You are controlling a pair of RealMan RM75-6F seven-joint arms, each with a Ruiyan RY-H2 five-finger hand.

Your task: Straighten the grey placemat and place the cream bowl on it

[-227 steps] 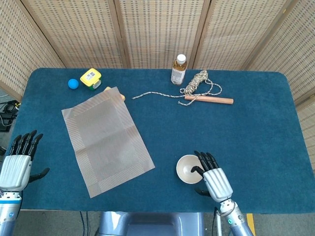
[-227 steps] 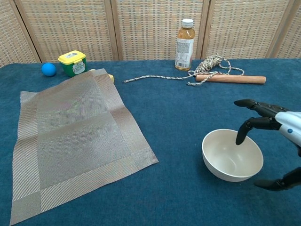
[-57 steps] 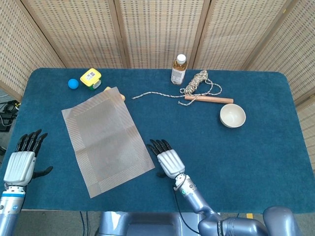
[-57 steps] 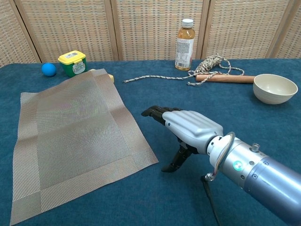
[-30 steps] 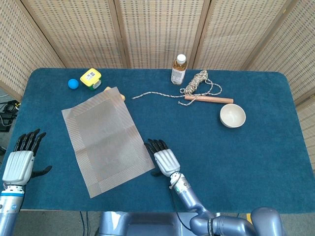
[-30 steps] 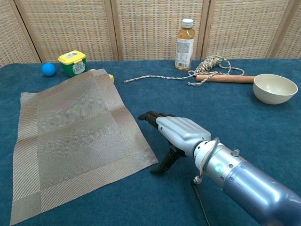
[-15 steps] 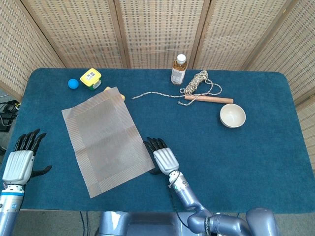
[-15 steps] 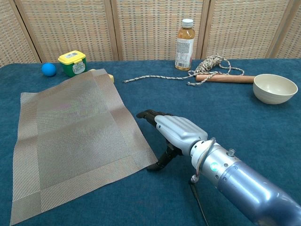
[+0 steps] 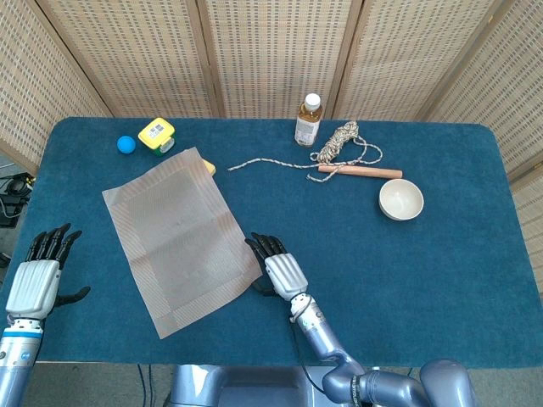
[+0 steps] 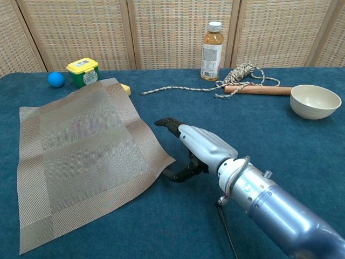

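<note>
The grey placemat (image 9: 181, 238) was found lying skewed on the left half of the blue table (image 9: 441, 254), its near right corner lifted slightly off the cloth. The right hand (image 10: 197, 147) was set at that corner, fingers extended over the mat's right edge and thumb curled beneath; whether the corner was actually pinched could not be determined from either view. The left hand (image 9: 36, 278) was held off the near left edge of the table, fingers spread, nothing in it. The cream bowl (image 9: 400, 200) was placed well apart from the mat, on the right side, just near of the wooden stick (image 9: 360, 172) and the coiled rope (image 9: 343, 142). Risks were judged as follows: a loose hold could let the corner slip, leaving the mat crooked; a pull at one corner alone could crease or fold the mat instead of turning it; the far corner could be pushed against the small yellow object (image 9: 209, 167) beside it. That object was partly covered by the mat and could not be identified. The contact under the corner was hidden by the hand itself.
</note>
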